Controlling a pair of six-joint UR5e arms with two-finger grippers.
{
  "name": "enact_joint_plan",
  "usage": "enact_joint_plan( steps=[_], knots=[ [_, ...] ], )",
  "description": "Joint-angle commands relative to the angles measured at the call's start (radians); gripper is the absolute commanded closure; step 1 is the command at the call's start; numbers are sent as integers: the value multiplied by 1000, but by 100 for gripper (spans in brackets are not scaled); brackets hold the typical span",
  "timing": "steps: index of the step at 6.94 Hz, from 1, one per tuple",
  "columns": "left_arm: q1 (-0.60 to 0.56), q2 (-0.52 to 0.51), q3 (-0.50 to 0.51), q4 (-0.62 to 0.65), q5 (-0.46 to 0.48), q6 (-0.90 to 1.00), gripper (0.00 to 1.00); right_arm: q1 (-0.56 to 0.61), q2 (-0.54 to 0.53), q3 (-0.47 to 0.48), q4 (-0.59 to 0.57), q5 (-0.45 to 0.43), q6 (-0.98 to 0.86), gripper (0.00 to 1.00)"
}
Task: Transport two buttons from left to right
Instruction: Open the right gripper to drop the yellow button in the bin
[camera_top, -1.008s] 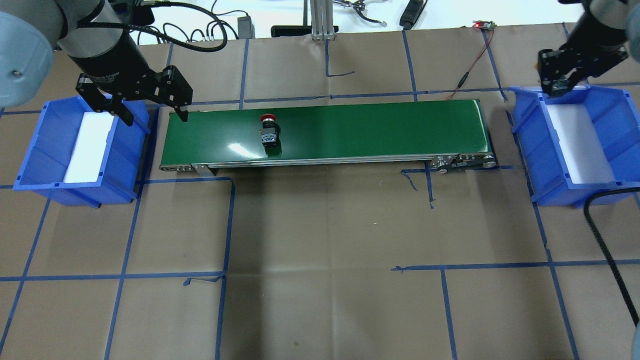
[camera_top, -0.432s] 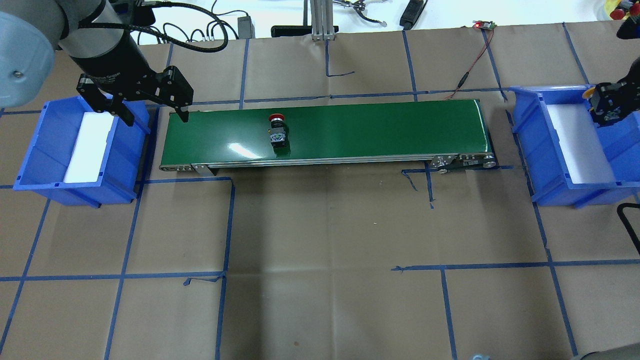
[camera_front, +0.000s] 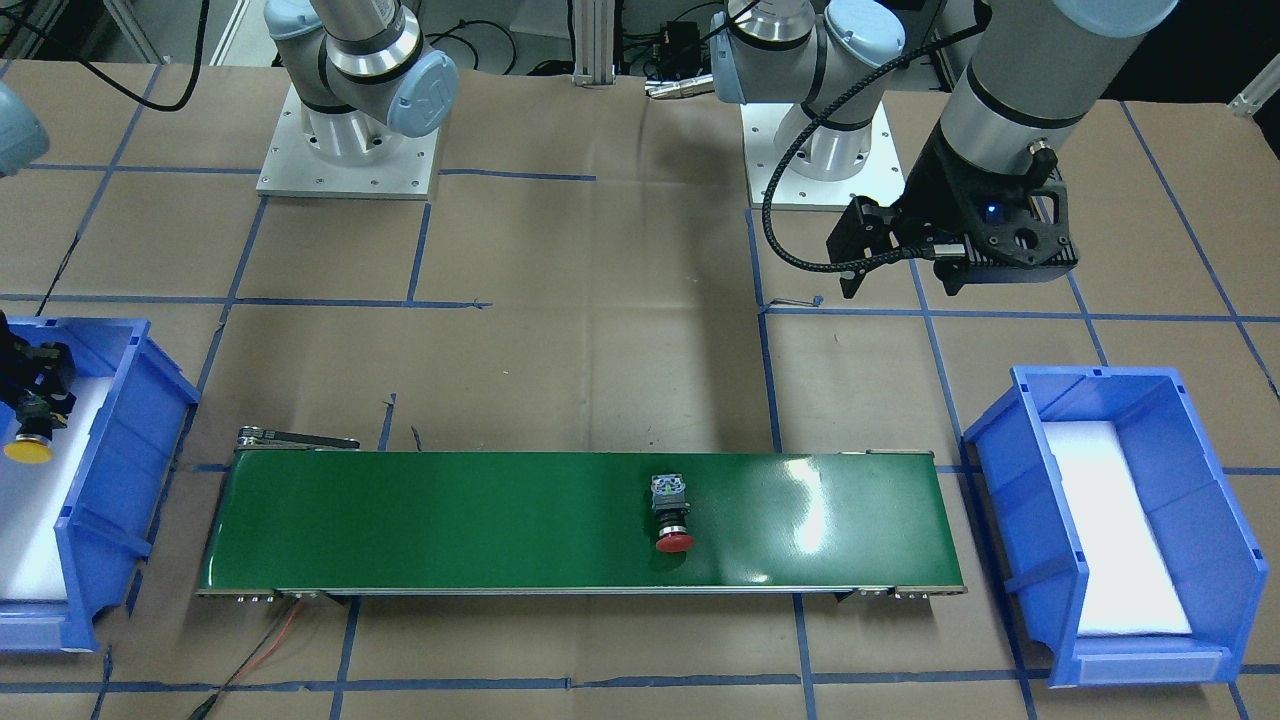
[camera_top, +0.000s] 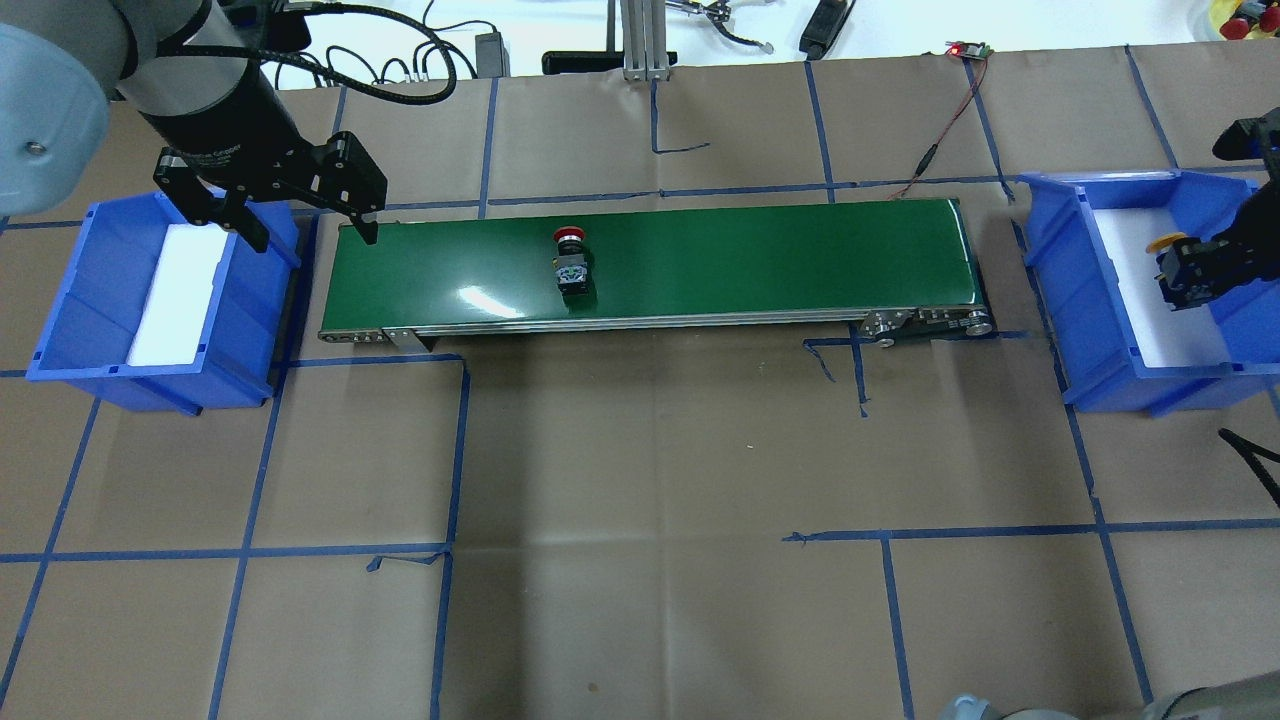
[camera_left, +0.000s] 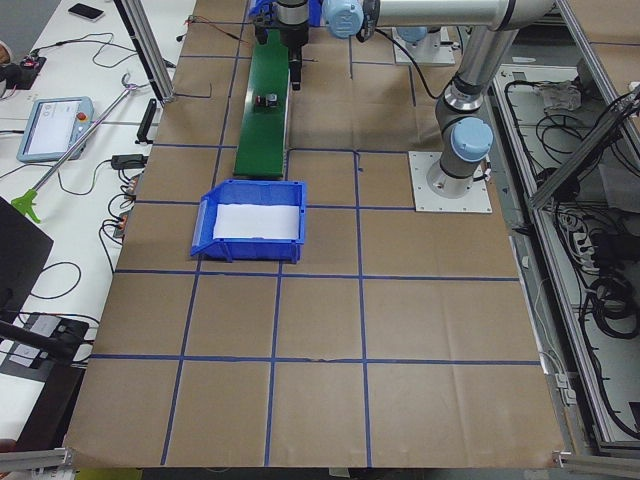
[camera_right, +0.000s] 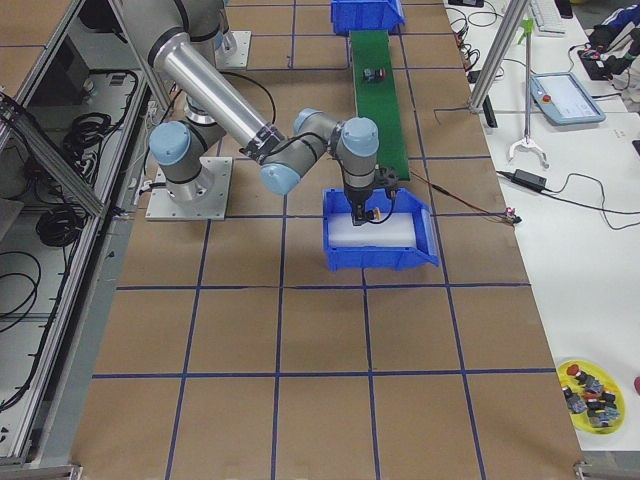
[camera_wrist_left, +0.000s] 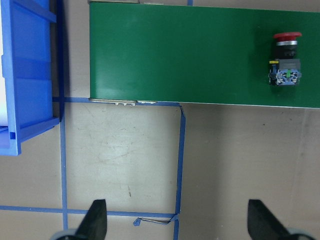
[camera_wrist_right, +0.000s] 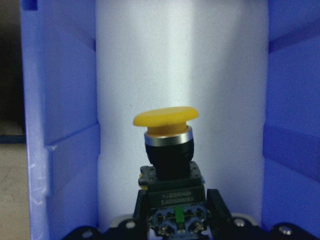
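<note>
My right gripper (camera_wrist_right: 176, 212) pinches the yellow button (camera_wrist_right: 167, 145) by its square grey block. Its smooth mushroom cap points straight ahead over white foam (camera_wrist_right: 180, 60) in the blue bin (camera_wrist_right: 55, 100). My left gripper (camera_wrist_left: 178, 220) gapes wide, empty. Ahead, the red button (camera_wrist_left: 286, 60) lies across the glossy green belt (camera_wrist_left: 190, 50), cap pointing away.

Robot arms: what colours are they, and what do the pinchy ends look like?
Shiny silver tubes with pale blue round joint caps. The left gripper is black, with two thin fingers, white lettering above it and a black cable along the left arm. The right gripper is black too.
</note>
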Motion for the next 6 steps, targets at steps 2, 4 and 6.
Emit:
enact_joint_plan(
  steps=[2, 4, 6],
  knots=[
    [0, 0, 1, 0, 0, -1, 0, -3, 59, 34, -72, -3, -1, 95],
    [0, 0, 1, 2, 0, -2, 0, -3, 81, 36, -76, -14, 8, 60],
    [0, 0, 1, 2, -2, -4, 0, -3, 78, 34, -79, -20, 2, 0]
  ],
)
